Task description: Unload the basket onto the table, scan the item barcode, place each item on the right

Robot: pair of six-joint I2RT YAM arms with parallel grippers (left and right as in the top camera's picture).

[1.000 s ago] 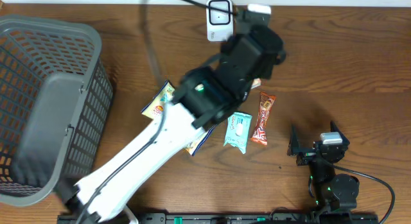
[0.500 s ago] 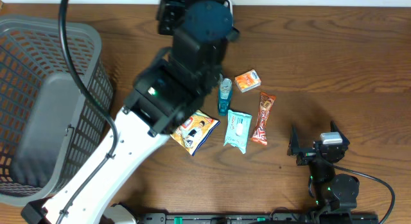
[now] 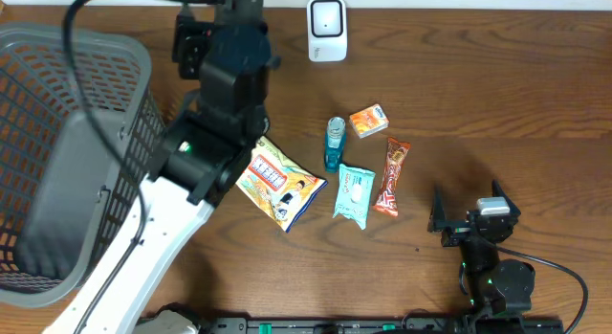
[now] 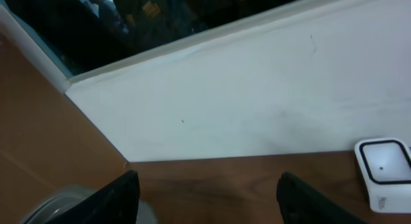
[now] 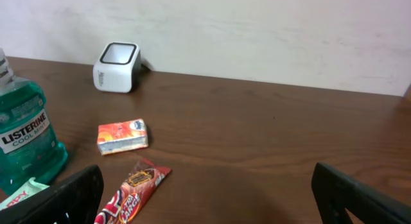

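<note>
Both pairs of fingers open and empty, goods loose on the worktop.

The left fingers [image 4: 122, 195] stand apart with nothing between them, up at the back wall beside the far corner of the grey basket [image 3: 57, 133]. The white scanner [image 3: 326, 30] sits on the worktop [image 3: 497, 95] off to their right, against the wall. The right fingers [image 5: 70, 198] are spread wide, gripping nothing, above the right side of the worktop. Ahead of them and to their left lie the goods: a red candy bar [image 5: 131, 189] nearest, a small orange box [image 5: 122, 136] beyond it, a green mouthwash bottle [image 5: 26, 140] further left, and a pale blue packet [image 3: 354, 193] just beside the bar. A yellow snack bag [image 3: 282, 186] lies furthest from the right fingers, next to the left arm. No fingers touch any of the goods.
</note>
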